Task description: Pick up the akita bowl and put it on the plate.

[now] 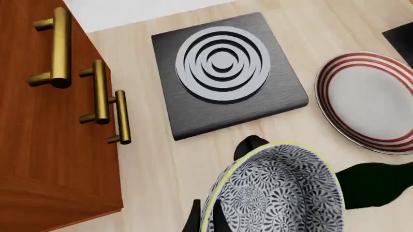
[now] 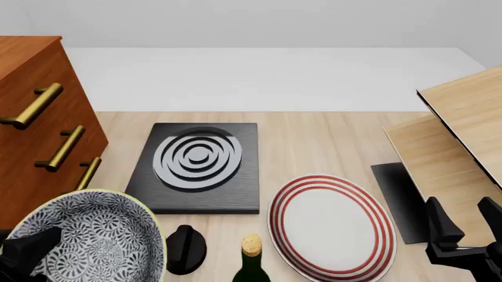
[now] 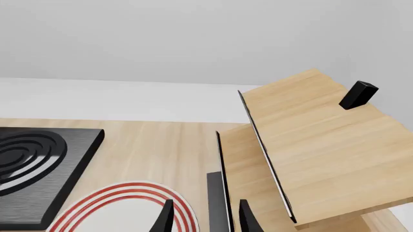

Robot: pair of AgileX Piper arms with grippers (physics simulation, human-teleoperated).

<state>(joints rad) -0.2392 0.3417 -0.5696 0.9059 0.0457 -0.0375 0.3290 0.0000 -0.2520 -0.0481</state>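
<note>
One akita bowl sits mouth-up, clamped at its rim in my left gripper; plate lies flat; right gripper gapes, holding nothing.

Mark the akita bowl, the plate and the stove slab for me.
akita bowl [image 2: 90, 235]: front view, patterned inside.
plate [image 2: 330, 226]: front view, white centre.
stove slab [image 1: 223, 65]: left wrist view, middle of its grey-white rings.

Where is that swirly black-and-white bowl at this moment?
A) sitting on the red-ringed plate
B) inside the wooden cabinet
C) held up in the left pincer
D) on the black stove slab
C: the akita bowl sits gripped at its rim by the left pincer, apart from the plate.
</note>
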